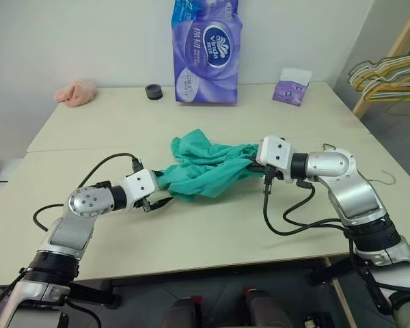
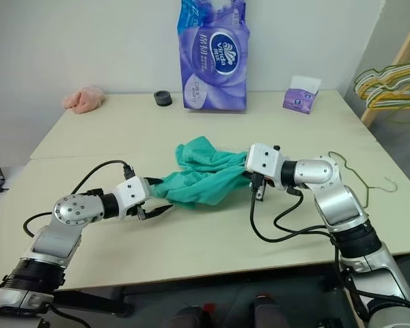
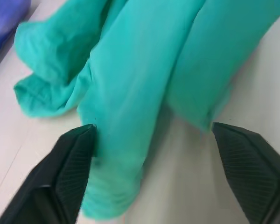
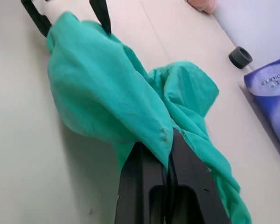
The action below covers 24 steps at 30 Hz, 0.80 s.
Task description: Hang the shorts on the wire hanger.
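Observation:
The teal-green shorts [image 1: 205, 167] lie bunched at the middle of the table [image 1: 212, 232]. My right gripper [image 4: 167, 142] is shut on one end of the cloth and holds it a little off the table. The other end of the shorts [image 3: 130, 102] runs between the two fingers of my left gripper [image 3: 154, 154], which stands open around a fold; one finger [image 3: 70, 163] touches the cloth. The thin wire hanger [image 2: 343, 158] lies flat on the table, just right of my right arm.
A tall purple tissue pack [image 1: 206, 51] stands at the table's back, with a black ring [image 1: 154, 91] and a pink cloth [image 1: 76, 93] to its left and a small purple box [image 1: 290, 87] to its right. A wooden rack with several hangers [image 1: 389, 72] stands at the far right.

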Tool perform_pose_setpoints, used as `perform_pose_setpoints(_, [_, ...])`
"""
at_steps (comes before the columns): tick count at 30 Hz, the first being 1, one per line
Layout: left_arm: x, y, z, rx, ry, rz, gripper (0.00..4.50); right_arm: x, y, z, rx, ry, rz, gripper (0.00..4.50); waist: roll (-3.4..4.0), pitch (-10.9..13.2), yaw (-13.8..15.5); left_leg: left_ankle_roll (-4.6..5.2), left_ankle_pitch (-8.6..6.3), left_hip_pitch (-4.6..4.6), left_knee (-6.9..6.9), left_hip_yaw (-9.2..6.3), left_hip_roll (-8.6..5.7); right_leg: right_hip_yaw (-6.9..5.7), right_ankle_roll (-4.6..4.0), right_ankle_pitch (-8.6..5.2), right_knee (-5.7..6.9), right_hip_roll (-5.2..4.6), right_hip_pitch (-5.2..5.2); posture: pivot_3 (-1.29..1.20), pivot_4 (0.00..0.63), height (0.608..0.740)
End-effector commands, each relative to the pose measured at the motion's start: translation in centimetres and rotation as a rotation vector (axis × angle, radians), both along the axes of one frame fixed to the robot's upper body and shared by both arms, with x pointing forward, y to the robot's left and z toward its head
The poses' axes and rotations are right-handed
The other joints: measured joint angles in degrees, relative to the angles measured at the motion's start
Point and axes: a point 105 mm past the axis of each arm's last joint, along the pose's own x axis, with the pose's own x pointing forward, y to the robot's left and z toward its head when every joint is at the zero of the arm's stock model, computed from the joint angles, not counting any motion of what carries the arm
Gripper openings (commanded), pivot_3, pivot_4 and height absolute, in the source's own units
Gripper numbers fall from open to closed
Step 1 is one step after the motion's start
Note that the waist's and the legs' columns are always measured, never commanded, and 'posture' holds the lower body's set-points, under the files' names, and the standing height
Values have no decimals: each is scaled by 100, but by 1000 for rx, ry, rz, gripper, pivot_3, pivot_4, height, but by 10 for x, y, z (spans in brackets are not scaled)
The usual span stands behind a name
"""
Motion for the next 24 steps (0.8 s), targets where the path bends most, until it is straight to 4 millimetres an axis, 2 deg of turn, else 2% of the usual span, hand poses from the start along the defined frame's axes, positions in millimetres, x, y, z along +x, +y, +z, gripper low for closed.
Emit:
perform_pose_setpoints(1, [4,-12,10,-6,-58,-51,2702,-9,4,15,24,-27,41,0,-1,0,12,0,0,-1,0,-1,0,0,0,0,0,0,0,-112,74,740])
perform_pose_setpoints(6, [0,-26,9,-99,-12,-81,1038,-15,8,15,29,-13,58,0,-2,-1,-9,0,0,-2,2,0,-1,0,1,0,2,-1,0,-113,74,740])
perform_pose_setpoints(9, [-4,-25,3,-105,11,-83,70,-18,9,13,25,-4,67,0,-2,-1,-27,0,0,-2,1,-2,0,0,1,0,2,0,-1,-115,76,740])
perform_pose_setpoints(13, [-7,-13,5,-70,14,-76,27,-24,6,13,12,20,89,0,-2,-1,-38,0,0,-2,0,-4,1,-2,1,0,3,0,-3,-114,76,740])
perform_pose_setpoints(15, [-13,-5,14,-30,25,-96,27,-34,1,18,18,78,124,0,-2,-1,-38,0,0,-2,-1,-4,1,-1,1,0,2,0,-3,-112,79,740])
perform_pose_setpoints(17, [-30,5,36,-9,104,-139,27,-56,-7,32,34,205,214,0,-1,2,-42,0,0,-7,0,-5,2,-2,0,0,1,0,-6,-106,82,740])
perform_pose_setpoints(20, [-54,3,73,-81,244,-206,27,-83,-17,48,25,345,315,0,2,7,-48,1,-1,-21,0,-6,3,-3,1,-1,-3,-2,-16,-92,83,740])
perform_pose_setpoints(22, [-65,-2,94,-129,320,-253,27,-87,-22,55,27,415,328,0,3,8,-30,2,-2,-13,0,-7,3,-7,2,-2,-5,-3,-7,-81,80,740])
perform_pose_setpoints(24, [-63,-8,108,-155,363,-286,27,-77,-25,60,41,464,305,0,7,8,1,2,-1,8,0,-10,3,-13,6,-7,-12,-2,15,-72,76,740])
